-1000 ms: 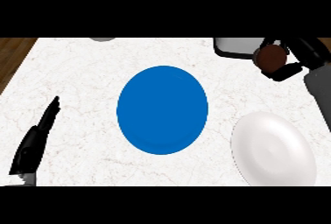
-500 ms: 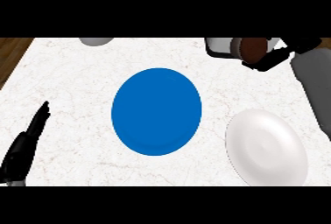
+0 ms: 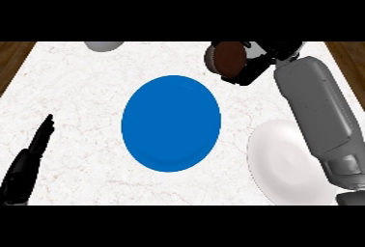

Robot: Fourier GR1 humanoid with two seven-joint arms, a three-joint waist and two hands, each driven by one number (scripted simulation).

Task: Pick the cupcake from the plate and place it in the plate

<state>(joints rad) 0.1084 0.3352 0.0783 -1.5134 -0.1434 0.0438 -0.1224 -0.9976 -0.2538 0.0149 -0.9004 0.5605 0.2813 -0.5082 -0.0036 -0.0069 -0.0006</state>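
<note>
Two plates lay on the white marbled counter (image 3: 85, 144). Nearest, at the right, a white plate (image 3: 285, 164) sat close to the near edge, its right side partly covered by the grey right forearm (image 3: 321, 116) that ran up from the lower right corner toward the far side. At the near left, the left hand (image 3: 28, 161) rested by the counter's edge, black, with its fingers straight and together, pointing away and holding nothing. Farther in, at the middle of the counter, the blue plate (image 3: 171, 123) lay bare, well apart from the left hand and just left of the white plate without touching it. Beyond it, at the far right, the right hand (image 3: 260, 62) was curled round the cupcake (image 3: 230, 57), whose dark brown top faced the view; the cupcake was held off both plates, past the far right rim of the blue one. At the far edge, left of centre, a grey rounded object (image 3: 104, 46) showed only in part, too little to name. Brown wooden floor (image 3: 14, 53) showed past the counter's far corners.
</note>
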